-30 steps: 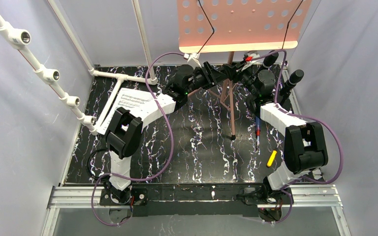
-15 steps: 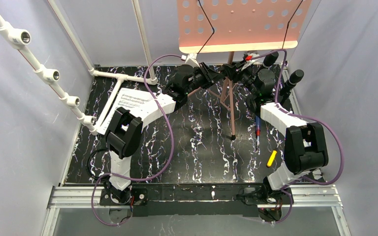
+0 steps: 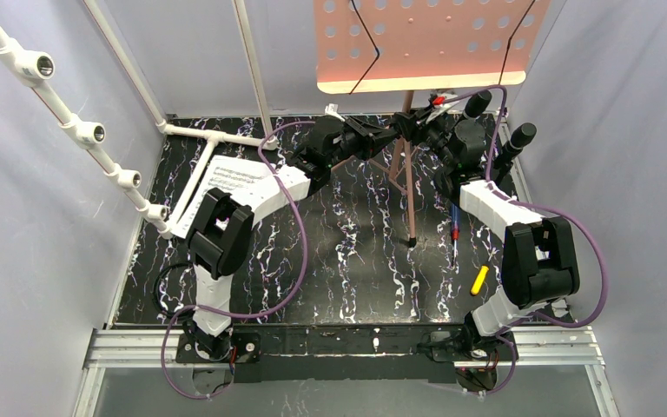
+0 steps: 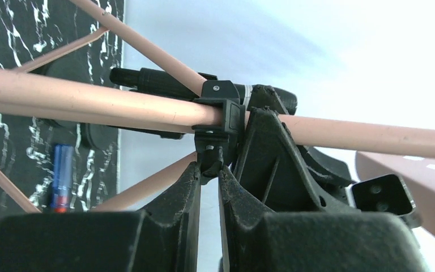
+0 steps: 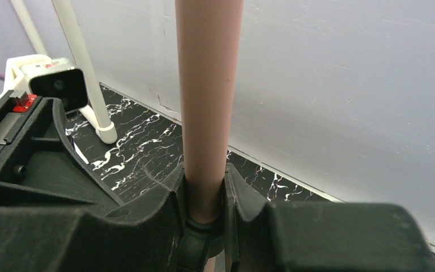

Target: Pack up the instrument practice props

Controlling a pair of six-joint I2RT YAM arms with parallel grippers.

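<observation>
Sheet music (image 3: 230, 181) lies on the worktop (image 3: 347, 252) at centre left. In the upper middle the left hand (image 4: 209, 170) pinches a black clamp (image 4: 221, 113) on the pink music stand (image 3: 434, 54); the right hand (image 5: 204, 195) is clenched round its pole (image 5: 207, 85), two microphones (image 3: 517, 141) at upper right.

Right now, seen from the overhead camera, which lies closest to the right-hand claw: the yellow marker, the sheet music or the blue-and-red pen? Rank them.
1. Blue-and-red pen, just on the near side of the right gripper, which grips the music stand.
2. Yellow marker, farther down the right side, beside the right arm.
3. Sheet music, farthest, across on the left side.
</observation>
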